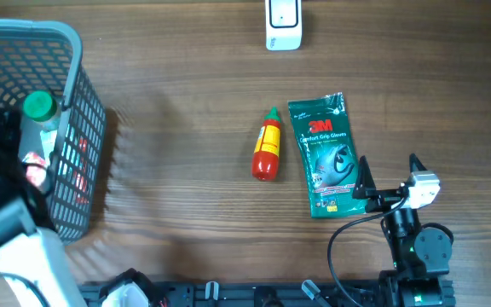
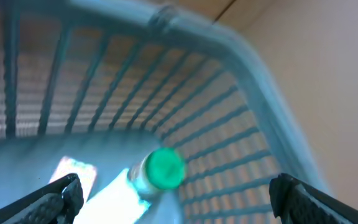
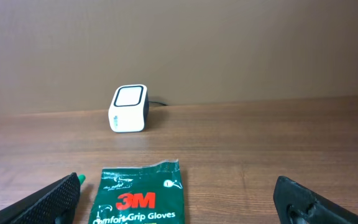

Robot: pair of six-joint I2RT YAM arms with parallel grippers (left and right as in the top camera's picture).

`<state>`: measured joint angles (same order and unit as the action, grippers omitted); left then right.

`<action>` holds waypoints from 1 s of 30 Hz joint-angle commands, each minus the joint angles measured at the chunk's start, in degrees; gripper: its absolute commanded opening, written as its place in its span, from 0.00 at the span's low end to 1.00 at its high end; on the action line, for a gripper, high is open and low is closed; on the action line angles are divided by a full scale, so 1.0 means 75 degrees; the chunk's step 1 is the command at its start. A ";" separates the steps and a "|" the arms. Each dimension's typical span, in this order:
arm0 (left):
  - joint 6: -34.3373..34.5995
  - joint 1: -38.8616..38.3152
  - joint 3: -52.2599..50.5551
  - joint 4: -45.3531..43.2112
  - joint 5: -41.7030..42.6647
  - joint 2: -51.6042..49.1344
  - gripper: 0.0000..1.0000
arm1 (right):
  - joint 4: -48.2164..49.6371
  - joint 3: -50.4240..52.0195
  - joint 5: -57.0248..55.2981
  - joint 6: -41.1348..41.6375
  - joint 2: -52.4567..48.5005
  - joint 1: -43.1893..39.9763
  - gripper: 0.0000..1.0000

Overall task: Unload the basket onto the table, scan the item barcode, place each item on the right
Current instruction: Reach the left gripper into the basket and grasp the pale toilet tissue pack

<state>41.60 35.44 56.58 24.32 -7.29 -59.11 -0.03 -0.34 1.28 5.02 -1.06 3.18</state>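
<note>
- Right gripper: we see both fingers spread wide with nothing between them. The arm sits low over the wooden table, its wrist level and looking forward across the surface.
- Gloves packet: a dark green pouch lying flat just ahead of the right gripper, nearer its left finger. We read "3M" in red and "Comfort Grip Gloves" in white. In the overhead view the same words appear, and the smaller print is too fine to read.
- Barcode scanner: a white box with a dark back and a pale square window, standing well ahead of the right gripper, beyond the packet. No writing on it is legible.
- Red sauce bottle: it lies on its side beyond the packet's left edge, green cap pointing away from the gripper. Its yellow label is unreadable. The right wrist view catches only the green tip beside the left finger.
- Left gripper: its fingers are spread wide and empty, pointing at a shallow slant down into the grey mesh basket.
- Green-capped bottle: it lies inside the basket, ahead of the gap between the left fingers. This view is blurred, and we can read no label.
</note>
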 commanded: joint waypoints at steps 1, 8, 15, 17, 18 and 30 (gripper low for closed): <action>0.0746 0.1052 0.0023 0.0437 0.2993 -0.1122 1.00 | 0.0023 0.0006 0.0061 -0.0067 0.0067 0.0017 1.00; 0.0699 0.1300 0.0020 0.1434 0.4223 -0.2594 1.00 | 0.0023 0.0006 0.0061 -0.0064 0.0070 0.0017 1.00; 0.0711 0.1244 0.0000 0.2194 0.3308 -0.3398 1.00 | 0.0023 0.0006 0.0061 -0.0064 0.0070 0.0017 1.00; 0.0682 0.1244 0.0000 0.2162 0.3013 -0.3617 1.00 | 0.0023 0.0006 0.0061 -0.0064 0.0067 0.0017 1.00; 0.0679 0.1244 0.0000 0.2133 0.2888 -0.3707 1.00 | 0.0023 0.0006 0.0061 -0.0067 0.0067 0.0017 1.00; 0.0455 0.1239 -0.0003 0.1466 0.2410 -0.3981 1.00 | 0.0023 0.0006 0.0061 -0.0067 0.0067 0.0017 1.00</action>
<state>46.13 44.91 56.60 36.42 12.58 -88.36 -0.03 -0.34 1.28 5.04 -1.06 3.18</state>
